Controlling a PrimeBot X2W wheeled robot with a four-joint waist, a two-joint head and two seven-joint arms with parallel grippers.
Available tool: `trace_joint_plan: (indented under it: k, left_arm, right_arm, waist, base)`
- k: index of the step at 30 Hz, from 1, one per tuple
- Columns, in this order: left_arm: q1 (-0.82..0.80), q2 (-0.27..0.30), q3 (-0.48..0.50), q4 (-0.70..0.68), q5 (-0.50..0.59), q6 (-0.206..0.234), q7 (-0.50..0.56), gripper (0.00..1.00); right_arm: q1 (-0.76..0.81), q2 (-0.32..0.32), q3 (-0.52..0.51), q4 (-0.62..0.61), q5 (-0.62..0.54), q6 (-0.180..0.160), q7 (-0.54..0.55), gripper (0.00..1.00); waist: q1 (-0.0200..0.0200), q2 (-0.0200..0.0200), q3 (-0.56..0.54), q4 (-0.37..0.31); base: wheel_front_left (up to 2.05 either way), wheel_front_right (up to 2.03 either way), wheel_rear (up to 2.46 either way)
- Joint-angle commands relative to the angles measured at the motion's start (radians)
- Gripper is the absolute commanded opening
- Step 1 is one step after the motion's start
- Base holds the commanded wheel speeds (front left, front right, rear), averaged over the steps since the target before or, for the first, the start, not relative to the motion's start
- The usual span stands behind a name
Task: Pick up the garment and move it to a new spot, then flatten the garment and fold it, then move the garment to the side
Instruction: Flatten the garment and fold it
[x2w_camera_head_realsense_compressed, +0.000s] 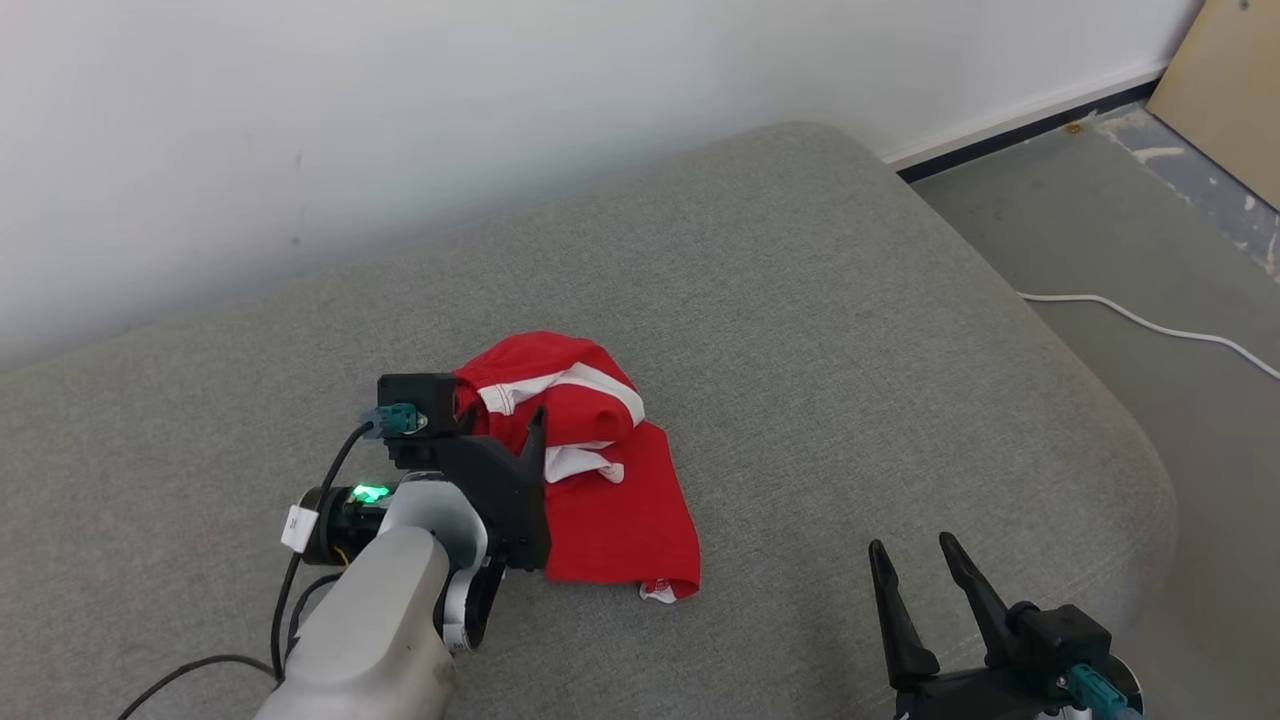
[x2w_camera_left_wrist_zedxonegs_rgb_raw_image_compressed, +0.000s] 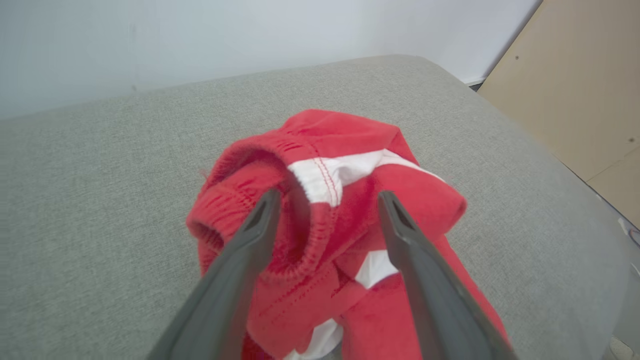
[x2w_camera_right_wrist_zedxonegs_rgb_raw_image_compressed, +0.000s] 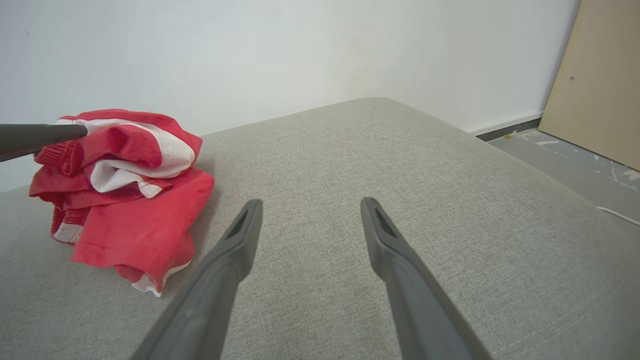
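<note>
- Left wrist view: left claw (x2w_camera_left_wrist_zedxonegs_rgb_raw_image_compressed: 328, 194) is spread wide with nothing in its grip. Its two fingers straddle the highest fold of the garment (x2w_camera_left_wrist_zedxonegs_rgb_raw_image_compressed: 350, 130), one by the ribbed red hem, the other beside a white stripe.
- Whether the tips press into the cloth, I cannot tell. From the right wrist view one finger lies right at the top of the heap.
- Judged reason for the wide stance: the top fold is thick, several layers bunched, and wide jaws can take the whole ridge in one pinch.
- Garment sits crumpled in a mound on the grey cushion (x2w_camera_head_realsense_compressed: 850, 300), left of the middle. One flat red flap trails toward the robot, with white trim at its corner.
- Right claw (x2w_camera_head_realsense_compressed: 911, 541) is also spread wide and empty, low over bare cushion, well apart from the garment on the claw's left side. Likely kept back so it does not crowd the pick, and on hand for the flattening.
- Bare cushion runs right and toward the wall (x2w_camera_head_realsense_compressed: 400, 100), so there is room for a new spot.
- Beyond the cushion's right edge is the floor (x2w_camera_head_realsense_compressed: 1100, 220), with a white cable (x2w_camera_head_realsense_compressed: 1150, 322) and a tan board (x2w_camera_head_realsense_compressed: 1230, 80).
- Stage, as I judge it: first step, lift not yet made.
</note>
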Motion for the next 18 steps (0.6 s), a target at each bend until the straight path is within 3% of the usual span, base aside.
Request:
trace_joint_plan:
  k: [1, 2, 3, 5, 18]
  left_arm:
    - [-0.017, 0.003, 0.001, 0.014, -0.012, 0.005, -0.012, 1.00]
    - [-0.018, 0.002, -0.001, 0.020, -0.018, 0.003, -0.016, 1.00]
    - [-0.019, 0.002, -0.002, 0.023, -0.021, -0.001, -0.023, 0.90]
    - [-0.024, 0.002, -0.007, 0.026, -0.025, -0.012, -0.038, 0.00]
    - [-0.116, 0.002, -0.086, 0.001, -0.067, -0.048, -0.126, 0.00]
  right_arm:
    - [0.001, -0.001, 0.001, 0.001, 0.003, -0.003, -0.001, 1.00]
    - [0.002, -0.001, 0.002, 0.002, 0.002, -0.002, -0.001, 1.00]
    - [0.001, -0.001, 0.003, 0.003, 0.001, -0.003, -0.001, 1.00]
    - [0.000, -0.001, 0.005, 0.003, -0.001, -0.003, -0.001, 1.00]
    - [-0.003, -0.001, 0.003, 0.002, -0.010, -0.003, -0.001, 1.00]
  waist:
    - [-0.0001, -0.0001, -0.006, 0.000]
    - [-0.0001, -0.0001, -0.008, 0.001]
    - [-0.0001, -0.0001, -0.009, 0.001]
    - [-0.0001, -0.0001, -0.012, 0.001]
    - [-0.0001, -0.0001, -0.019, -0.005]
  base:
    - [0.00, 0.00, 0.00]
    - [0.00, 0.00, 0.00]
    - [0.00, 0.00, 0.00]
    - [0.00, 0.00, 0.00]
    - [0.00, 0.00, 0.00]
